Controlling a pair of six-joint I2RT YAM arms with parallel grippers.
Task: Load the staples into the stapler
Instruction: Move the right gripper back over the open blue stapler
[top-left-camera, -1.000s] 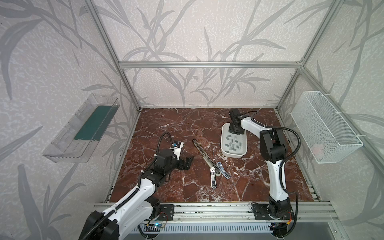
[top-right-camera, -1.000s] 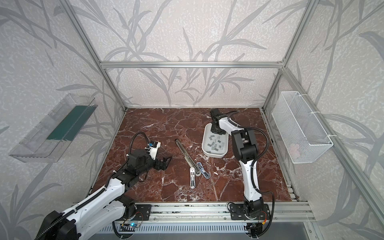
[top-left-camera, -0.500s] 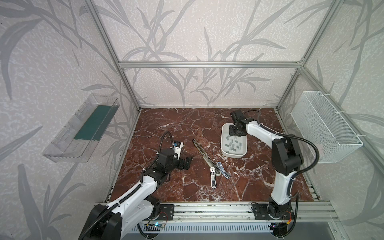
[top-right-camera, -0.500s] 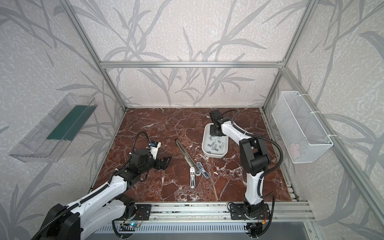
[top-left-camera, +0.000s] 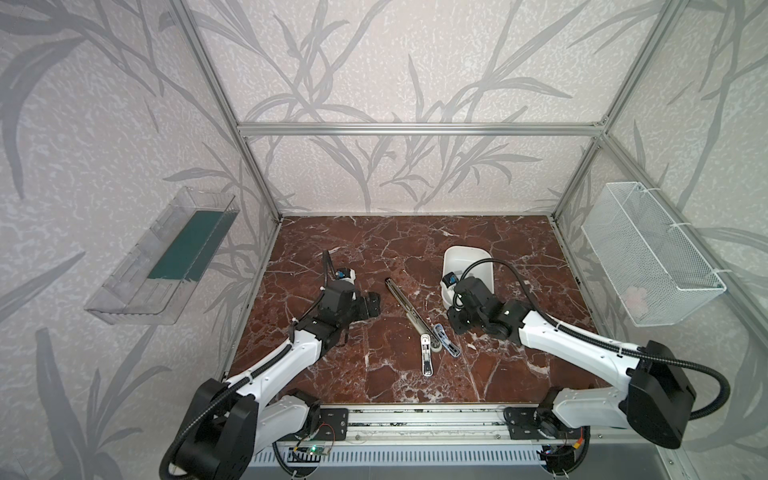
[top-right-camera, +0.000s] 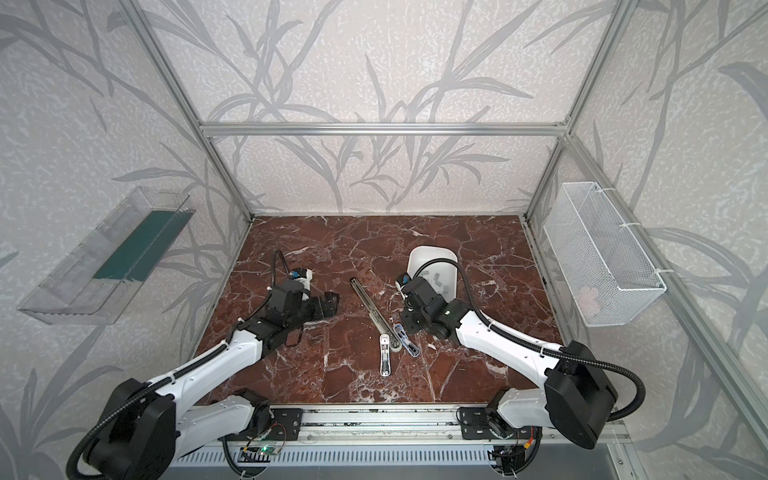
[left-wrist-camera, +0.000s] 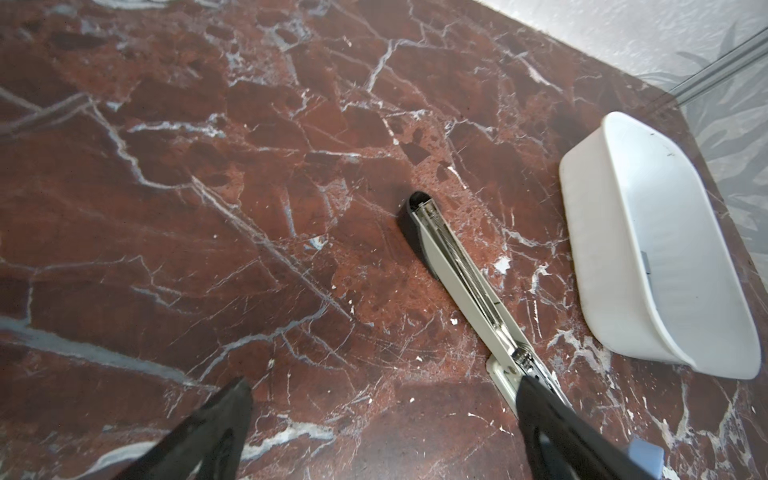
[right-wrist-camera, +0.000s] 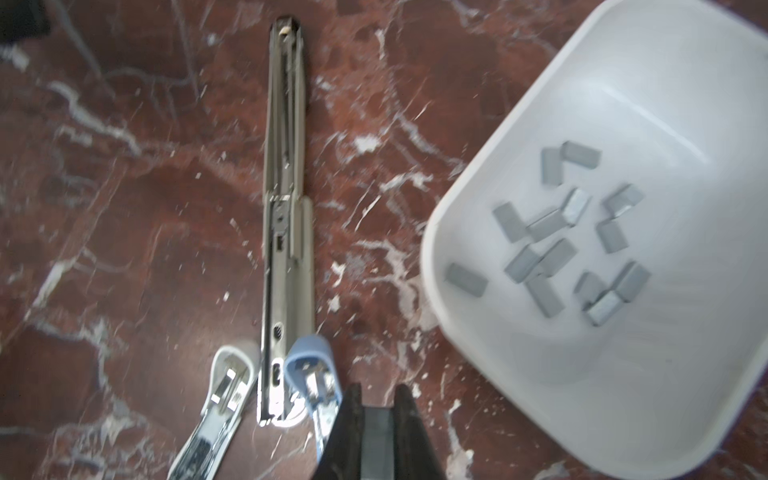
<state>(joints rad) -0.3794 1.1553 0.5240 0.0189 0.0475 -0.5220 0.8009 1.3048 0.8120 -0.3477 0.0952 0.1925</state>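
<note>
While the left gripper (top-left-camera: 371, 305) hangs wide open, the right gripper (right-wrist-camera: 376, 397) pinches one grey metal staple strip (right-wrist-camera: 376, 436).
Nearest the front rail (top-left-camera: 415, 424) lie a small white plastic stapler (right-wrist-camera: 226, 386) and a small blue plastic stapler (right-wrist-camera: 309, 361), flanking the near end of the long grey metal stapler (right-wrist-camera: 286, 187), opened flat on the red marble table (top-left-camera: 374, 386). The right gripper's black fingers (right-wrist-camera: 349, 415) are clamped on the strip just beside the blue stapler, near the long stapler's channel. The left gripper holds nothing, near the long stapler's other side. Farther back, a white plastic tray (right-wrist-camera: 432, 249) holds the loose staples (right-wrist-camera: 552, 241), a dozen or so grey strips, well apart from the clamped fingers.
</note>
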